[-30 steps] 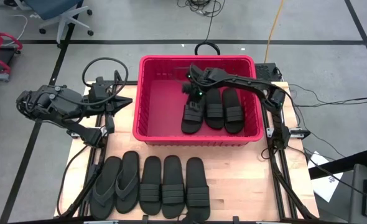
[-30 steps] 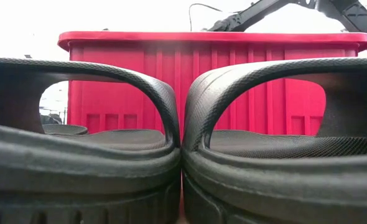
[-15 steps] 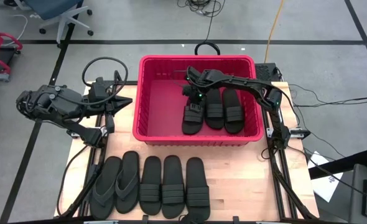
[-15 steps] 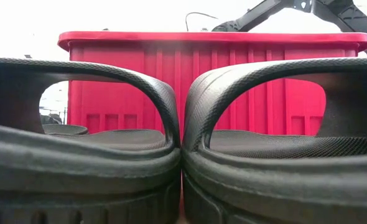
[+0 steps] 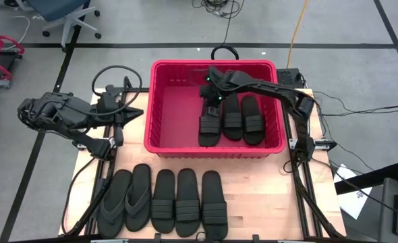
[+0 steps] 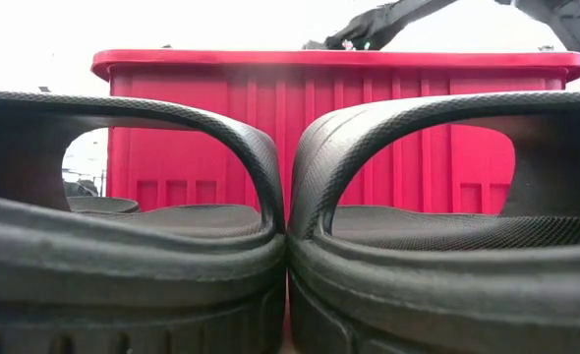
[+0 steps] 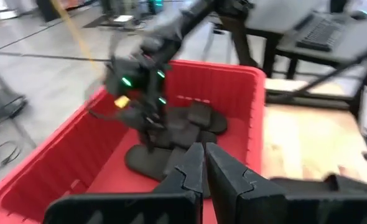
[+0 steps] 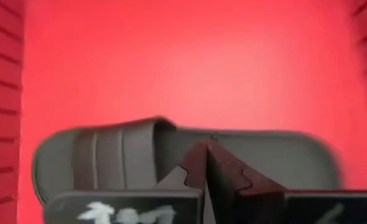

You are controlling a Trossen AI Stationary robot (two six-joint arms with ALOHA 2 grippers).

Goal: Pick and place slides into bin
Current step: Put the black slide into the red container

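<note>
The red bin (image 5: 160, 108) stands at the table's far middle and holds three black slides (image 5: 210, 126) (image 5: 231, 116) (image 5: 252, 119) lying flat on its floor. Five more slides lie in a row near the front edge: two flip-flops (image 5: 126, 200) and three band slides (image 5: 187, 201). My right gripper (image 5: 212, 89) is shut and hovers over the bin's far part, above the leftmost slide (image 8: 171, 152), level with the rim in the low view (image 6: 354, 39). My left gripper (image 5: 130, 112) is shut and empty, left of the bin.
Two of the front-row slides (image 6: 133, 246) (image 6: 447, 246) fill the low view in front of the bin's wall (image 6: 339, 128). Cables (image 5: 108, 74) lie off the table's right side. Bare wood (image 5: 266, 182) lies right of the row.
My right gripper has gone up from low inside the bin to about the height of its rim, drifting a little toward the table's far edge. The three slides stay on the bin's floor.
</note>
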